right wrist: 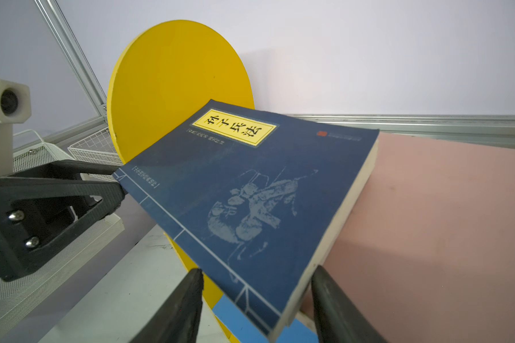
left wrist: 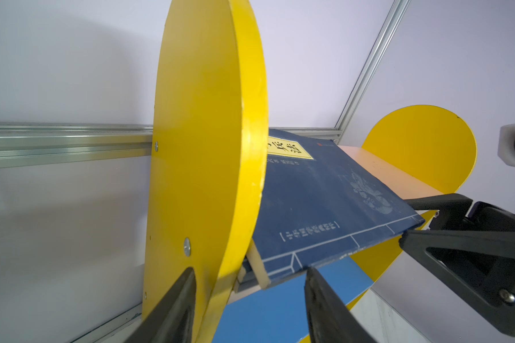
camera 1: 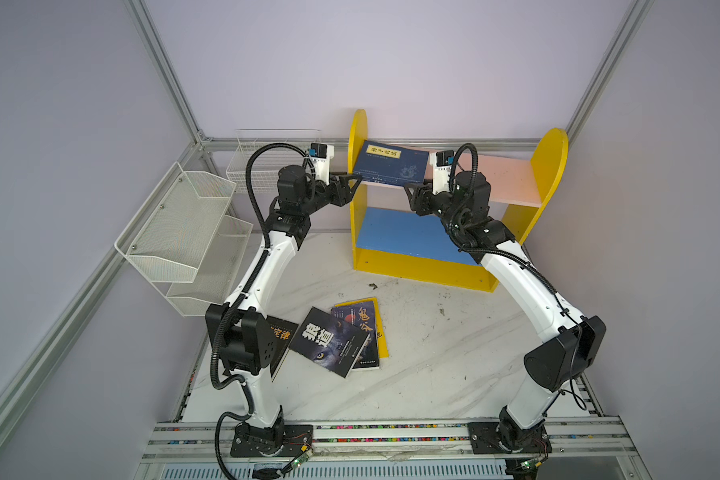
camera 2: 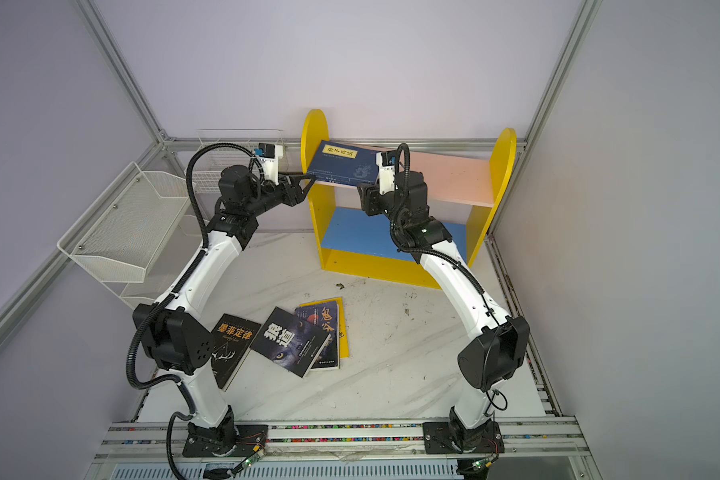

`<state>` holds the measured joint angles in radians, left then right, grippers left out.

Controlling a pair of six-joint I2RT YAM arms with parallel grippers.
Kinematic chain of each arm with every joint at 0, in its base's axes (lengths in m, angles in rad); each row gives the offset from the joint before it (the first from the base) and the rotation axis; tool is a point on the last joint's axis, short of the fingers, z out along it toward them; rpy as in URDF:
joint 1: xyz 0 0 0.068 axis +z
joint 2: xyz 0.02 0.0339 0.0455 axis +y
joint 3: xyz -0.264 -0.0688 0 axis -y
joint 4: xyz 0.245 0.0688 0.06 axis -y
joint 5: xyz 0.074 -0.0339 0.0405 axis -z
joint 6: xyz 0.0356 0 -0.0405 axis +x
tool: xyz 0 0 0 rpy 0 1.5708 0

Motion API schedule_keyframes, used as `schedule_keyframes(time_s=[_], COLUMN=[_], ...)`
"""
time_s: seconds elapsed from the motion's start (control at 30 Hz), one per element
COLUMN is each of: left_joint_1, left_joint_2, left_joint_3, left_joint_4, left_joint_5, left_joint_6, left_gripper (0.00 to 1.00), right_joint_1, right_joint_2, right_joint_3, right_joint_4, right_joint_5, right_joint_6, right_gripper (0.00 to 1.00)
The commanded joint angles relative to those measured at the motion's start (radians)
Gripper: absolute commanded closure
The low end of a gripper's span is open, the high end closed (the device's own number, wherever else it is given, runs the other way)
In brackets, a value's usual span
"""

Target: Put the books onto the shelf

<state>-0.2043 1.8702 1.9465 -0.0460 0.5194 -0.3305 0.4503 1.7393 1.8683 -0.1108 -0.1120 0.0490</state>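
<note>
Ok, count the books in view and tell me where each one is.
5. The navy book on the shelf's pink board; on the table: black book, wolf-cover book, dark book under it, yellow book at the bottom. Others may be hidden beneath.

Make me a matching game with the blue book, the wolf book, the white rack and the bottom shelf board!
1 navy book
2 wolf book
3 mesh rack
4 lower board

a white, on the left
b down on the table
c blue
d partly on the pink upper board

Pairs: 1-d, 2-b, 3-a, 4-c
</note>
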Motion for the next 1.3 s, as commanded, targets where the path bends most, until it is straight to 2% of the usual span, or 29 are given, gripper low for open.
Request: schedule_keyframes(time_s=[0.0,0.57,0.7,0.87,0.93,1.0,1.1,1.23,1.27], left_joint_1=[-0.004,-0.004,-0.004,-0.004,-0.004,-0.004,-0.004,-0.003,-0.004], left_joint_2=[0.005,0.015,-0.016,-0.089,-0.118,-0.152,-0.234,-0.352,-0.380], left_joint_3=[0.099,0.105,0.068,-0.021,-0.057,-0.097,-0.184,-0.319,-0.367], left_joint_4=[0.051,0.099,0.104,0.103,0.091,0.074,0.030,-0.119,-0.149], left_joint_5=[-0.013,-0.049,-0.061,-0.080,-0.087,-0.086,-0.095,-0.159,-0.175], left_joint_6=[-0.015,-0.054,-0.049,-0.033,-0.029,-0.025,-0.010,-0.007,-0.030], left_gripper=[0.44,0.48,0.48,0.48,0.46,0.45,0.37,0.12,0.09], right_joint_1=[0.005,0.004,0.005,0.004,0.004,0.004,0.004,0.006,0.010], right_joint_2=[0.007,0.012,0.013,0.004,-0.011,-0.028,-0.073,-0.170,-0.195], right_joint_3=[0.029,0.042,0.040,0.024,0.008,-0.001,-0.030,-0.125,-0.158], right_joint_4=[0.067,0.035,0.034,0.023,0.021,0.006,-0.036,-0.116,-0.130], right_joint_5=[0.011,-0.007,0.005,0.017,0.022,0.026,0.026,0.043,0.043], right_joint_6=[-0.016,-0.016,-0.010,0.004,0.012,0.021,0.028,0.066,0.083], right_gripper=[0.42,0.47,0.53,0.54,0.49,0.36,0.26,0.24,0.24])
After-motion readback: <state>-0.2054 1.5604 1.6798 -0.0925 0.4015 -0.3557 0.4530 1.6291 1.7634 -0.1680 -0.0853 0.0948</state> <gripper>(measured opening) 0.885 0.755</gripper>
